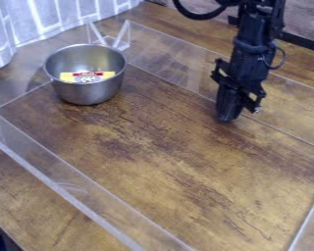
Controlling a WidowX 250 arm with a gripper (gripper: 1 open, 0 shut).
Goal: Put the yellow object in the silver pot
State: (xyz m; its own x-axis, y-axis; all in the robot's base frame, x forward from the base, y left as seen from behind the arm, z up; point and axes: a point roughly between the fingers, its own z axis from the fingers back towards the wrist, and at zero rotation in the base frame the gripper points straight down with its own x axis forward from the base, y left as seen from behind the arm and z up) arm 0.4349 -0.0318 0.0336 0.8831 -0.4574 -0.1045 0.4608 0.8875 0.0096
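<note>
- Yellow object, small and flat, with a red patch and dark marks, lies inside the silver pot, well apart from the gripper, off to its left as the camera sees it.
- Silver pot, round, shiny and low-walled, stands upright on the tabletop on that same side of the gripper; its wall encircles the yellow object.
- Black gripper has its jaws closed, with its fingertips pointing down; no object shows in its grasp.
- Whether the fingertips touch the wood or hang just over it, I cannot tell.
- Black robot arm rises above and behind the gripper, away from the camera.
- Dark cable curves beside the arm, above the gripper and toward the pot side.
- Brown wooden tabletop extends below the gripper and toward the camera, its grain and worn patches visible.
- White ribbed material is beyond the pot, well apart from the gripper.
- Pale, see-through strips cross the wood on both sides of the gripper.
</note>
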